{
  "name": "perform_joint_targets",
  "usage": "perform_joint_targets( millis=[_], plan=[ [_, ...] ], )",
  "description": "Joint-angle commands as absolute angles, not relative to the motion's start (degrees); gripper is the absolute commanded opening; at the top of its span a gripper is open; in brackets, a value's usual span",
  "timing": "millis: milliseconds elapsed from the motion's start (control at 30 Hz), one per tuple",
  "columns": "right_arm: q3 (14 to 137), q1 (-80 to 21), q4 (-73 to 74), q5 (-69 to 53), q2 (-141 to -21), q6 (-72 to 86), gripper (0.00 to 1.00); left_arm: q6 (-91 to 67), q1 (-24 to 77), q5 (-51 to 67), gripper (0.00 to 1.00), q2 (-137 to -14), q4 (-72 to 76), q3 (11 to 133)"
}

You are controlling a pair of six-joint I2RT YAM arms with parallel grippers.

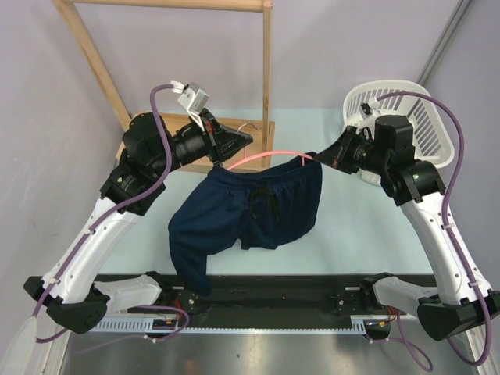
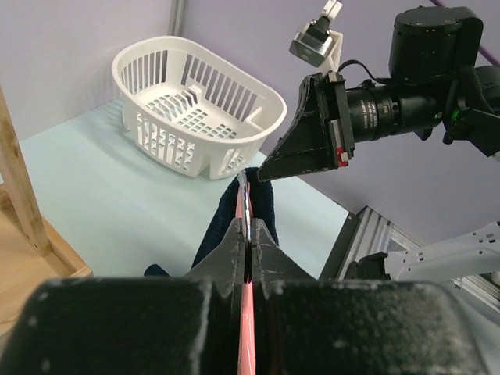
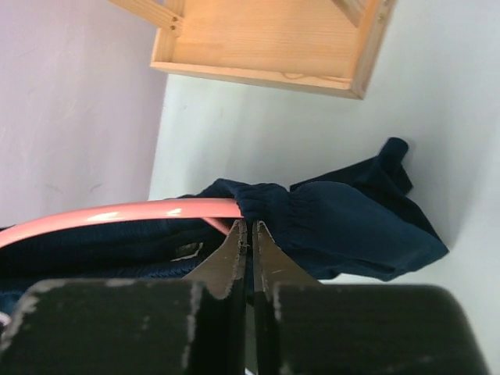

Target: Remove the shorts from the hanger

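While the left gripper (image 1: 222, 161) pinches the thin pink-red curved plastic hanger (image 1: 262, 156) with fingers pressed together, the right gripper (image 1: 309, 161), its fingers also closed, nips the waistband of the dark navy soft fabric shorts (image 1: 262, 205). The garment hangs from that hanger above the middle of the pale green table (image 1: 355, 242), one leg drooping to the near edge.

I work in a robotics lab cell. My left arm (image 1: 109, 226) and right arm (image 1: 441, 234) are bolted to a black rail (image 1: 273, 293) over slotted aluminium extrusion (image 1: 266, 330). Purple cables (image 1: 154, 117) trail along them. Plain lilac partition walls (image 1: 351, 47) enclose a pale green table (image 1: 367, 242), with a bare wooden rack (image 1: 266, 70) and white basket (image 1: 430, 117) as props.
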State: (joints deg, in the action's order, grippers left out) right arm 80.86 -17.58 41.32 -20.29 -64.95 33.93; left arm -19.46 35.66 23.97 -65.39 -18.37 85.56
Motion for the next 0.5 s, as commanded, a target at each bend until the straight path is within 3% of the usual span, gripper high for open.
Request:
perform_joint_targets(
  millis=[0,467],
  plan=[
    [80.51,-16.26,44.02,-12.67,-64.69,32.34,0.00,-21.18,35.86,26.46,0.00,-61.44,-12.66,86.05],
    [76.56,-12.48,49.13,-1.94,-65.48,28.12,0.00,-18.63,35.07,20.48,0.00,-55.81,-7.56,79.46]
  ],
)
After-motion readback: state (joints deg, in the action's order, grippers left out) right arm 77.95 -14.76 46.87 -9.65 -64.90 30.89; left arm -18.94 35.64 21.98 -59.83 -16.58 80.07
